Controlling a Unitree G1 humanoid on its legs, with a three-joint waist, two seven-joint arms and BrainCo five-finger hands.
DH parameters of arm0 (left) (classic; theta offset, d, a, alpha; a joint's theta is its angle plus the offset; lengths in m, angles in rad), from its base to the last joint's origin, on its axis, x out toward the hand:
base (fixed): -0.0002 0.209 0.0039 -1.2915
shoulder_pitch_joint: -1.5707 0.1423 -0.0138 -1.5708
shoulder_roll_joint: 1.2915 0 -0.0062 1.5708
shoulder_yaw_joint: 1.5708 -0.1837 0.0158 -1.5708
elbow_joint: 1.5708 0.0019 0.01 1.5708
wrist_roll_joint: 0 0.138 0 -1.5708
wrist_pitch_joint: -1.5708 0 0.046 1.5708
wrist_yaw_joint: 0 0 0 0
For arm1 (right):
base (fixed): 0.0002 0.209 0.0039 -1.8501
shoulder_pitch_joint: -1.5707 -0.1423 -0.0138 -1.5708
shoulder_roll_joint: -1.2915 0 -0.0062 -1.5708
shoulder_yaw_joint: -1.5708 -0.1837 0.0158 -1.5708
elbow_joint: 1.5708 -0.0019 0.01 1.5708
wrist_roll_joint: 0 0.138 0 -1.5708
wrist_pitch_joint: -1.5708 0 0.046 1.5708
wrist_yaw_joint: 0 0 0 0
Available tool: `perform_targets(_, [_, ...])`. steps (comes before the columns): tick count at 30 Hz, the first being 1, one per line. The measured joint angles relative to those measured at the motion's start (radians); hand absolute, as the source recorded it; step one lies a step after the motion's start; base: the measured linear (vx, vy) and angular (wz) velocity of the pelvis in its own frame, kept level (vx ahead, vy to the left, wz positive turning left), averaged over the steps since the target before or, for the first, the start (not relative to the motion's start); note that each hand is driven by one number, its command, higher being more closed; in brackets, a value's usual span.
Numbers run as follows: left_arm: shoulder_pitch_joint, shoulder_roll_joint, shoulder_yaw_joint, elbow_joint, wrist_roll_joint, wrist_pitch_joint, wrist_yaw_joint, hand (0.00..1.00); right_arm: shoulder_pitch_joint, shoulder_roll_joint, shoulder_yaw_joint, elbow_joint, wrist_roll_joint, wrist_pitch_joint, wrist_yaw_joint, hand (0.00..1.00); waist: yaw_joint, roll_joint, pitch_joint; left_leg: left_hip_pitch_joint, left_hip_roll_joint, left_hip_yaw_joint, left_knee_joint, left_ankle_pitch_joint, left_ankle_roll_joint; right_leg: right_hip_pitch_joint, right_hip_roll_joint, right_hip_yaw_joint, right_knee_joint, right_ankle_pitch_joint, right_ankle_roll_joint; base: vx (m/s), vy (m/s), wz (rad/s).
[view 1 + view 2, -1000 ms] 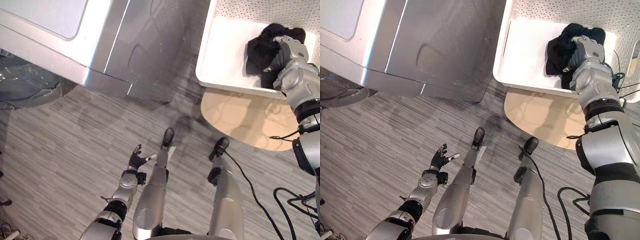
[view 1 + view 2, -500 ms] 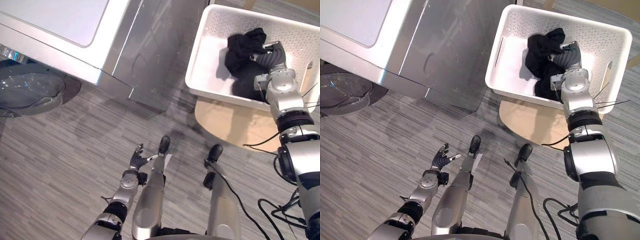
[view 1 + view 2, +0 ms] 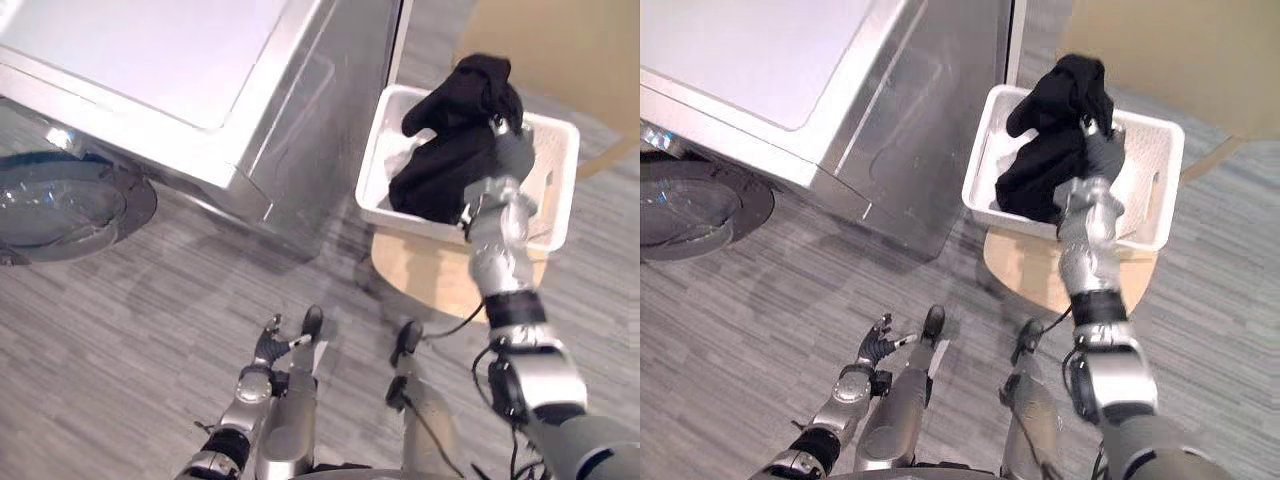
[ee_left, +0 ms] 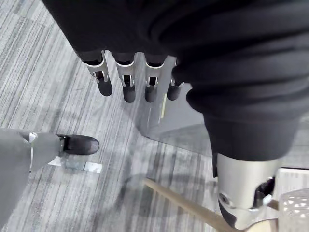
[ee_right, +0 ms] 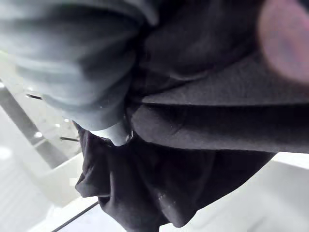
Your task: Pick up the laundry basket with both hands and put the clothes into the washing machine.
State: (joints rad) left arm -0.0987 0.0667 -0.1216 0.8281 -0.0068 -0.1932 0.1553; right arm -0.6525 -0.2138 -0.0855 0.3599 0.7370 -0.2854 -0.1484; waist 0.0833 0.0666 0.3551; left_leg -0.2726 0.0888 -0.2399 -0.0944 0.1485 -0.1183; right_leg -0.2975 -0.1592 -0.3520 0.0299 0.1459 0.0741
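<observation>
One arm raised; right robot hand clutches black clothes above basket.

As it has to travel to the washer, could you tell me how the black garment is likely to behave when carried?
Probably floppy: the black garment droops in folds below the right hand over the laundry basket. Likely light, since one hand holds it up. Its hanging end may swing or snag the rim.

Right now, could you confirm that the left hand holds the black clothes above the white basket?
Not quite: the right hand holds the black clothes above the white basket, as the left eye view shows. The left hand hangs low, open and empty.
</observation>
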Motion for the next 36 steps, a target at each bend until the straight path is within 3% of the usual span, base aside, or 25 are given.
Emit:
perform_targets(6, [0.170, -0.004, 0.001, -0.092, -0.002, 0.000, -0.001, 0.00, 0.340, 0.133, 0.115, -0.368, -0.059, -0.028, 0.026, 1.00, -0.016, -0.041, -0.127, 0.122, 0.000, 0.075, 0.003, -0.059, 0.014, 0.081, 0.002, 0.067, 0.000, -0.030, 0.016, 0.09, 0.022, -0.30])
perform_targets(9, [0.196, 0.002, -0.003, -0.129, -0.001, -0.001, -0.001, 0.00, 0.388, 0.170, 0.191, -0.447, -0.123, -0.042, 0.050, 1.00, -0.015, -0.065, -0.143, 0.147, -0.001, 0.160, 0.033, -0.090, 0.017, 0.075, 0.011, 0.150, -0.013, -0.004, 0.011, 0.01, 0.036, -0.77])
perform_targets(12, [0.201, 0.023, -0.004, -0.204, 0.000, -0.004, -0.001, 0.00, 0.386, 0.202, 0.288, -0.453, -0.160, -0.042, 0.070, 1.00, -0.012, -0.082, -0.148, 0.092, -0.010, 0.243, 0.138, -0.145, 0.020, 0.029, 0.011, 0.219, -0.031, 0.037, 0.011, -0.05, 0.045, -0.80])
perform_targets(13, [0.186, 0.032, -0.003, -0.249, 0.001, -0.007, -0.002, 0.00, 0.399, 0.206, 0.316, -0.452, -0.170, -0.039, 0.070, 1.00, -0.024, -0.092, -0.144, 0.009, -0.036, 0.298, 0.291, -0.172, 0.050, 0.013, -0.009, 0.239, -0.044, 0.076, 0.079, -0.09, 0.092, -0.53])
perform_targets(14, [0.185, 0.022, 0.003, -0.272, 0.001, -0.012, -0.001, 0.00, 0.403, 0.195, 0.324, -0.452, -0.171, -0.037, 0.069, 1.00, -0.014, -0.069, -0.141, -0.012, -0.005, 0.323, 0.318, -0.188, 0.095, 0.020, 0.005, 0.243, -0.040, 0.069, 0.122, -0.15, 0.067, -0.60])
perform_targets(15, [0.183, 0.015, 0.011, -0.291, 0.001, -0.027, 0.001, 0.00, 0.404, 0.191, 0.332, -0.451, -0.189, -0.035, 0.069, 1.00, -0.013, -0.036, -0.129, 0.003, 0.033, 0.323, 0.328, -0.226, 0.079, -0.037, 0.014, 0.226, 0.226, -0.083, 0.009, -0.12, -0.015, -0.24])
perform_targets(16, [0.183, 0.024, 0.016, -0.301, 0.001, -0.029, 0.002, 0.00, 0.430, 0.196, 0.338, -0.448, -0.205, -0.034, 0.069, 1.00, -0.016, -0.043, -0.130, 0.018, 0.036, 0.313, 0.340, -0.221, 0.079, -0.053, -0.007, 0.218, 0.495, -0.237, -0.017, -0.10, -0.064, 0.04])
perform_targets(18, [0.209, 0.028, 0.036, -0.328, 0.001, -0.028, 0.011, 0.00, 0.445, 0.198, 0.349, -0.436, -0.254, -0.026, 0.067, 1.00, -0.009, -0.061, -0.138, 0.033, 0.030, 0.292, 0.346, -0.216, 0.072, 0.013, -0.024, 0.223, 0.628, -0.324, 0.037, -0.05, -0.113, 0.37])
perform_targets(19, [0.229, 0.028, 0.045, -0.357, 0.001, -0.028, 0.022, 0.00, 0.444, 0.196, 0.366, -0.436, -0.281, -0.021, 0.065, 1.00, -0.007, -0.069, -0.142, 0.030, 0.027, 0.276, 0.351, -0.211, 0.064, 0.059, -0.020, 0.227, 0.622, -0.353, 0.043, -0.11, -0.214, 0.39])
perform_targets(20, [0.255, 0.030, 0.047, -0.415, 0.000, -0.030, 0.029, 0.00, 0.437, 0.194, 0.383, -0.437, -0.327, -0.020, 0.066, 1.00, 0.012, -0.083, -0.151, 0.008, 0.023, 0.258, 0.346, -0.188, 0.048, 0.111, 0.003, 0.232, 0.522, -0.404, 0.045, -0.13, -0.228, 0.35])
perform_targets(22, [0.262, 0.011, 0.039, -0.478, 0.000, -0.035, 0.029, 0.00, 0.415, 0.167, 0.401, -0.436, -0.362, -0.018, 0.065, 1.00, 0.037, -0.072, -0.155, -0.033, 0.025, 0.235, 0.268, -0.106, 0.039, 0.154, 0.039, 0.199, 0.331, -0.427, 0.013, -0.19, -0.164, 0.41])
perform_targets(23, [0.254, -0.019, 0.023, -0.483, 0.000, -0.038, 0.029, 0.00, 0.398, 0.140, 0.397, -0.425, -0.365, -0.018, 0.064, 1.00, 0.039, -0.034, -0.143, -0.051, 0.051, 0.201, 0.221, -0.049, 0.028, 0.155, 0.076, 0.166, 0.278, -0.393, -0.032, -0.29, -0.155, 0.56])
perform_targets(24, [0.251, -0.028, 0.008, -0.492, 0.000, -0.037, 0.029, 0.00, 0.391, 0.125, 0.396, -0.406, -0.368, -0.017, 0.060, 1.00, 0.037, -0.019, -0.142, -0.058, 0.065, 0.183, 0.184, -0.007, 0.016, 0.148, 0.096, 0.150, 0.271, -0.383, -0.048, -0.32, -0.178, 0.68])
perform_targets(25, [0.257, -0.028, -0.032, -0.545, 0.000, -0.035, 0.025, 0.00, 0.381, 0.102, 0.390, -0.367, -0.403, -0.001, 0.051, 1.00, 0.037, -0.010, -0.141, -0.055, 0.083, 0.168, 0.110, 0.087, -0.005, 0.133, 0.118, 0.116, 0.278, -0.374, -0.064, -0.29, -0.142, 0.61])
perform_targets(26, [0.259, -0.028, -0.044, -0.569, 0.000, -0.035, 0.023, 0.00, 0.381, 0.093, 0.388, -0.363, -0.412, 0.005, 0.048, 1.00, 0.036, -0.009, -0.141, -0.054, 0.082, 0.164, 0.073, 0.142, -0.008, 0.129, 0.116, 0.098, 0.277, -0.372, -0.076, -0.29, -0.123, 0.82])
perform_targets(27, [0.253, -0.027, -0.058, -0.604, 0.001, -0.037, 0.020, 0.00, 0.381, 0.081, 0.376, -0.361, -0.428, 0.014, 0.044, 1.00, 0.033, -0.010, -0.140, -0.053, 0.074, 0.161, 0.001, 0.245, -0.032, 0.122, 0.102, 0.049, 0.269, -0.365, -0.111, -0.32, -0.089, 0.82])
perform_targets(29, [0.244, -0.022, -0.068, -0.660, 0.008, -0.038, 0.019, 0.00, 0.378, 0.077, 0.353, -0.350, -0.443, 0.025, 0.045, 1.00, 0.024, -0.024, -0.140, -0.066, 0.032, 0.215, 0.094, 0.163, -0.002, 0.112, 0.058, 0.008, 0.262, -0.347, -0.126, -0.27, -0.061, 0.84])
perform_targets(30, [0.246, -0.011, -0.067, -0.699, 0.021, -0.052, 0.020, 0.00, 0.378, 0.075, 0.352, -0.350, -0.443, 0.025, 0.045, 1.00, 0.005, -0.031, -0.136, -0.064, -0.011, 0.264, 0.232, 0.036, 0.069, 0.111, 0.011, -0.011, 0.253, -0.324, -0.114, -0.19, 0.008, 0.66])
perform_targets(31, [0.250, -0.006, -0.064, -0.724, 0.022, -0.066, 0.021, 0.00, 0.378, 0.070, 0.355, -0.350, -0.443, 0.025, 0.045, 1.00, 0.001, -0.028, -0.138, -0.034, -0.015, 0.287, 0.293, -0.045, 0.057, 0.113, -0.006, -0.011, 0.233, -0.300, -0.110, -0.19, 0.048, 0.51])
perform_targets(33, [0.250, -0.004, -0.069, -0.750, 0.023, -0.090, 0.024, 0.00, 0.378, 0.068, 0.359, -0.351, -0.443, 0.025, 0.048, 1.00, -0.009, -0.016, -0.145, 0.049, 0.000, 0.304, 0.284, -0.124, 0.052, 0.131, -0.015, -0.019, 0.180, -0.257, -0.092, -0.13, 0.130, 0.21])
perform_targets(35, [0.230, -0.006, -0.094, -0.752, 0.046, -0.096, 0.024, 0.00, 0.378, 0.066, 0.349, -0.352, -0.441, 0.025, 0.060, 1.00, -0.022, 0.013, -0.164, 0.131, 0.017, 0.290, 0.151, -0.132, 0.047, 0.138, 0.001, -0.035, 0.147, -0.228, -0.068, -0.09, 0.174, 0.28])
perform_targets(36, [0.195, 0.005, -0.124, -0.748, 0.066, -0.096, 0.025, 0.00, 0.379, 0.079, 0.335, -0.352, -0.434, 0.026, 0.062, 1.00, -0.020, 0.014, -0.173, 0.150, 0.014, 0.290, 0.074, -0.128, 0.041, 0.136, 0.003, -0.047, 0.127, -0.205, -0.052, -0.10, 0.192, 0.20])
